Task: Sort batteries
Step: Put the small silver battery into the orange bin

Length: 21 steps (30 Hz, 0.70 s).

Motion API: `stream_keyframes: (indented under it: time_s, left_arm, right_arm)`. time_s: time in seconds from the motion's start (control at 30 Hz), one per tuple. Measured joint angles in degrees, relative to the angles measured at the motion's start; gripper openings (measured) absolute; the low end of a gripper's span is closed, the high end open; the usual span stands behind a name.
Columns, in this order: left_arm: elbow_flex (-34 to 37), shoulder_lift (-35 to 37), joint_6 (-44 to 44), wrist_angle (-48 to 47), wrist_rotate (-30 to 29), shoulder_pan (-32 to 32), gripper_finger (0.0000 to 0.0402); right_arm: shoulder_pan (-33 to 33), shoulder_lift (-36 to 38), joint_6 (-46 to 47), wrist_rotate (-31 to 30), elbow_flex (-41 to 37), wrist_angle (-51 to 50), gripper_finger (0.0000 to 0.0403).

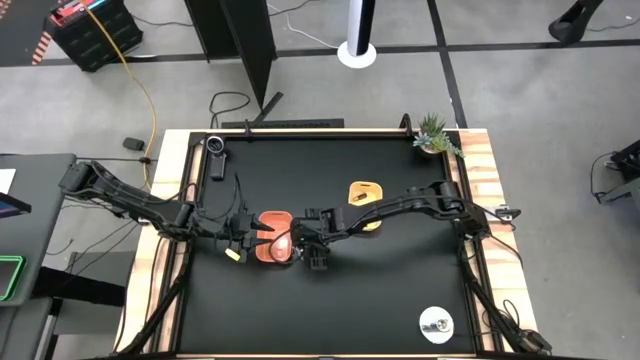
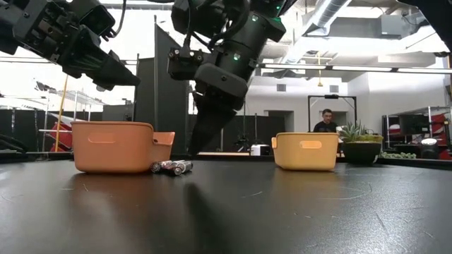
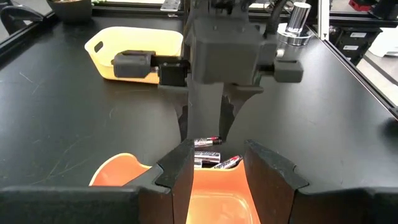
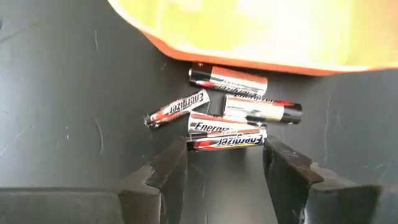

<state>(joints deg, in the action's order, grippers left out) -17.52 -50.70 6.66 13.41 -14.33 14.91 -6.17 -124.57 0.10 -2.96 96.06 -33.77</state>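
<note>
The right end effector (image 4: 224,165), fingers apart, is straddling the nearest of the batteries (image 4: 225,140) at lower centre; it should be closing squarely on that one alone.

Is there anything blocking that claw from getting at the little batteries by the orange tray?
Nothing visible does. The right gripper hangs with fingers apart just over the batteries, which lie loose on the bare table beside the orange tray. The nearest one lies between its fingertips.
</note>
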Motion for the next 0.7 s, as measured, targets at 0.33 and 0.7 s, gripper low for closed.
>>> stream_keyframes:
  time_s: [0.33, 0.7]
  left_arm:
    - [0.0, 0.0, 0.0, 0.0, 0.0, -0.01, 0.0132]
    - [0.0, 0.0, 0.02, 0.02, 0.0, -0.01, 0.0132]
  right_arm:
    - [0.0, 0.06, -2.19, -0.31, 6.73, 0.07, 0.0196]
    - [1.09, 0.06, -3.16, -0.62, 8.25, 8.34, 0.023]
